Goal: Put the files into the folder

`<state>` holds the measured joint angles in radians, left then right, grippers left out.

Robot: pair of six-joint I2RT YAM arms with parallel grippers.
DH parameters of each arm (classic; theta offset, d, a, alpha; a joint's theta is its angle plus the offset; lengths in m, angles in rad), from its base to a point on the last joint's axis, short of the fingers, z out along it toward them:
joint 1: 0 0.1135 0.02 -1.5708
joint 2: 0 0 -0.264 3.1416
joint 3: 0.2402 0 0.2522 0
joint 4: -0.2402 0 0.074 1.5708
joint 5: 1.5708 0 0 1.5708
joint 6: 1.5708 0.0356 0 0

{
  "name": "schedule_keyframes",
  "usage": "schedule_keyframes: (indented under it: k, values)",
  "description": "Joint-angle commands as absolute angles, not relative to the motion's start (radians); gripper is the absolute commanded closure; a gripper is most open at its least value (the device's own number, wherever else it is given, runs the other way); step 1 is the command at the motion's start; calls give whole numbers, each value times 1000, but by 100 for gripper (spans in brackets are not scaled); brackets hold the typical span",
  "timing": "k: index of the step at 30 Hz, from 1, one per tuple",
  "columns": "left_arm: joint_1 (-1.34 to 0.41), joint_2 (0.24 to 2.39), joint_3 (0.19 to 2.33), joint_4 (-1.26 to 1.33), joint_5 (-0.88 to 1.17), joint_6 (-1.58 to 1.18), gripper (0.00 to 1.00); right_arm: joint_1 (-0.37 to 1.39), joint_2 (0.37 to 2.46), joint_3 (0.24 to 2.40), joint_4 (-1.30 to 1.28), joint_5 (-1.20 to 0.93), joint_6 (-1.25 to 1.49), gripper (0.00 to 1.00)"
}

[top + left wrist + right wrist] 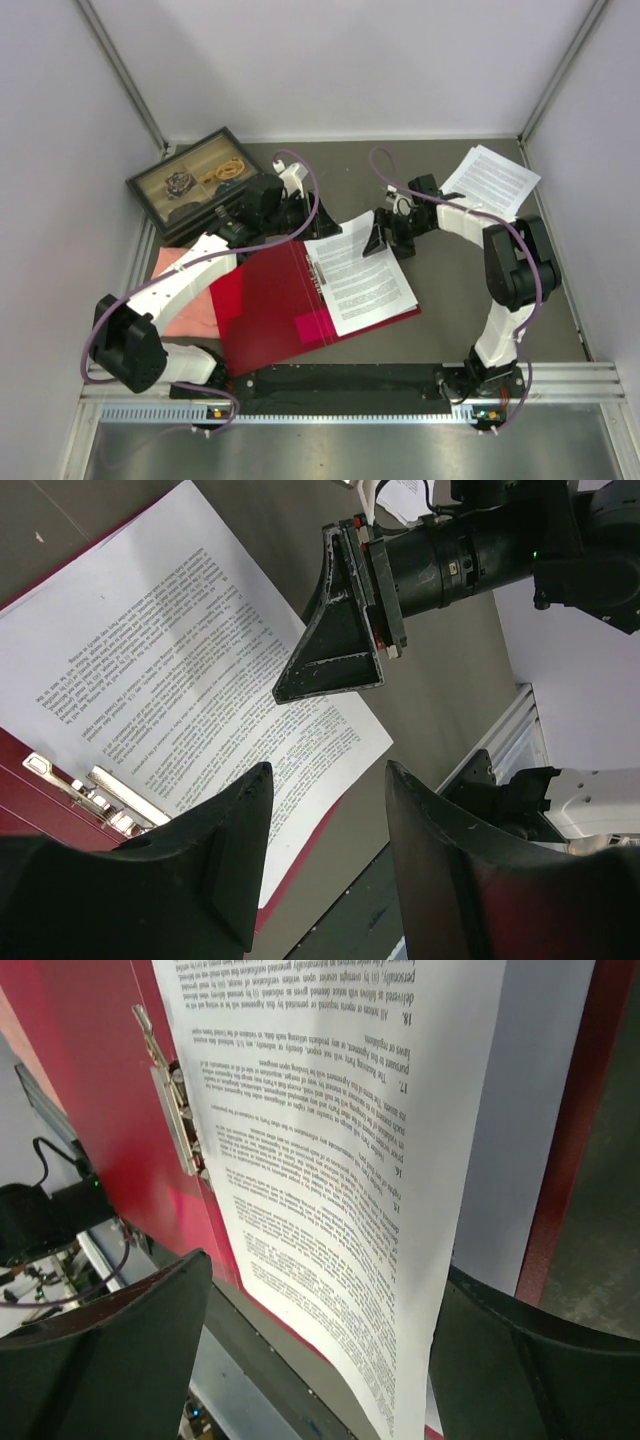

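Note:
The red folder (270,305) lies open in the middle of the table, its metal clip (175,1110) along the spine. A stack of files (360,270) rests on its right half, and the right edge of the top sheet (340,1140) curls up between my right fingers without being pinched. My right gripper (382,238) (325,1265) is open at the stack's far right edge. My left gripper (305,225) (328,770) hangs open over the stack's far left corner with nothing in it. One more printed sheet (492,182) lies at the back right.
A salmon-pink cloth (190,300) lies under the folder's left edge. A black glass-lidded box (200,180) stands at the back left, behind my left wrist. A pink sticker (315,325) sits on the folder's inside. The black rail (340,385) runs along the near edge.

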<state>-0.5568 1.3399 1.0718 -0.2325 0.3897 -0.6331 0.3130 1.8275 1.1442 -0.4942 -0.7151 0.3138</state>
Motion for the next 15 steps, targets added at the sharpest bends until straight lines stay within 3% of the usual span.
schedule_keyframes:
  k: [1,6,15]
  values:
    - [-558,1322,1062,-178,411,-629,46,331,1773,1230,-572,-649,259,17]
    - [-558,1342,1066,-134,420,-646,46,328,1743,1318,-702,-425,242,6]
    - [-639,1561,1170,103,402,-704,47,66,1655,1282,-657,-190,411,6]
